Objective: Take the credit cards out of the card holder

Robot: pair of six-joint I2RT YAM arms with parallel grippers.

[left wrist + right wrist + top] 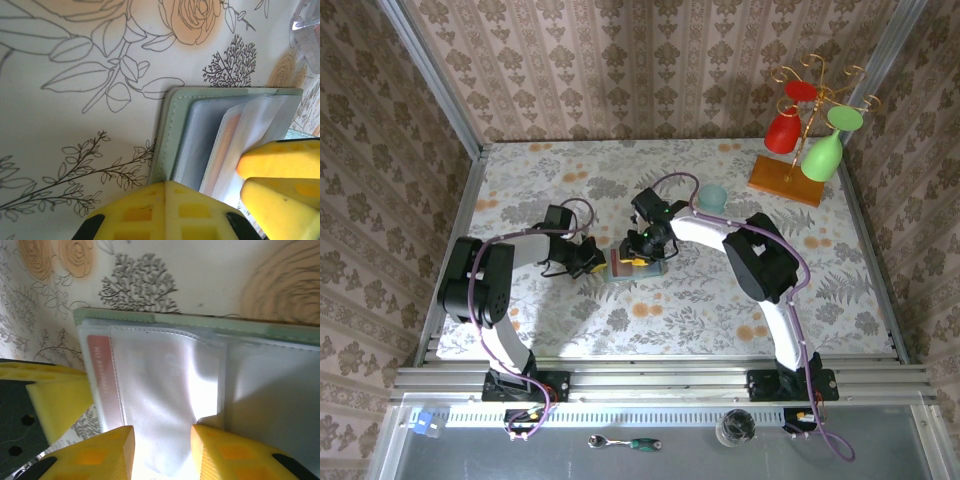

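Note:
The grey-green card holder (621, 268) lies open on the flowered table between both grippers. My left gripper (166, 186) is shut, its joined yellow tips resting on the holder's near stitched edge (172, 125). My right gripper (162, 432) stands over the holder's clear sleeves (160, 385), jaws partly apart, with a bulged sleeve between them. A red credit card (103, 380) sits inside a sleeve by the holder's edge (175, 320); its orange-red edge (225, 145) shows from the left wrist too. The right fingers (280, 160) press on the sleeves.
A pale teal cup (712, 196) stands just behind the right wrist. A wooden rack (786, 180) with red and green glasses fills the back right corner. Wallpapered walls close in the table (550, 170) on three sides.

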